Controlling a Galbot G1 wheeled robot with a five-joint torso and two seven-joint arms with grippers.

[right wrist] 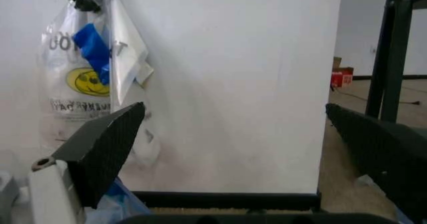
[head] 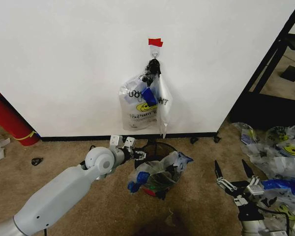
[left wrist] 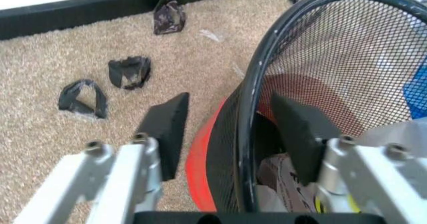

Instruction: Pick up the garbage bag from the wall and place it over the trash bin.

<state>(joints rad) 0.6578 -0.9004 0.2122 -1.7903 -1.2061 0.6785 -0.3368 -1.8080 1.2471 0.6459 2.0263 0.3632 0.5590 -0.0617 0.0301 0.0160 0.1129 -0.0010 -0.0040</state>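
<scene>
Head view, bag: the garbage bag point(head: 160, 172) lies draped across the trash bin point(head: 163, 147), bunched toward the bin's 4 o'clock side, with bare black rim showing at 11 to 12 o'clock.
Head view, wall: on the wall point(head: 64, 64) the bunch of bags point(head: 143, 103) hangs from a hook point(head: 155, 53) under a red tape strip point(head: 155, 42), at 12 o'clock from the bin.
Head view, left arm: the left gripper point(head: 137, 154) sits at the bin's 9 o'clock rim.
Head view, right arm: the right gripper point(head: 232, 173) waits low at 3 o'clock from the bin, well apart from it, jaws spread wide and empty, beside a heap of bags point(head: 280, 162) on the carpet.
Left wrist view: one black pad point(left wrist: 167, 129) stands outside the mesh and the other inside, straddling the rim with gaps on both sides, so the jaws are about half shut and hold nothing; torn black scraps point(left wrist: 130, 71) lie on the carpet point(left wrist: 60, 48) near the baseboard.
Right wrist view: wide black fingers point(right wrist: 107, 144) frame the wall and the hanging bunch.
Doing it well: my judgement is that the bag's edge needs to be pulled over the bare rim; close the jaws on film only, not wire, and draw gently so the thin plastic does not tear or tip the light bin.
</scene>
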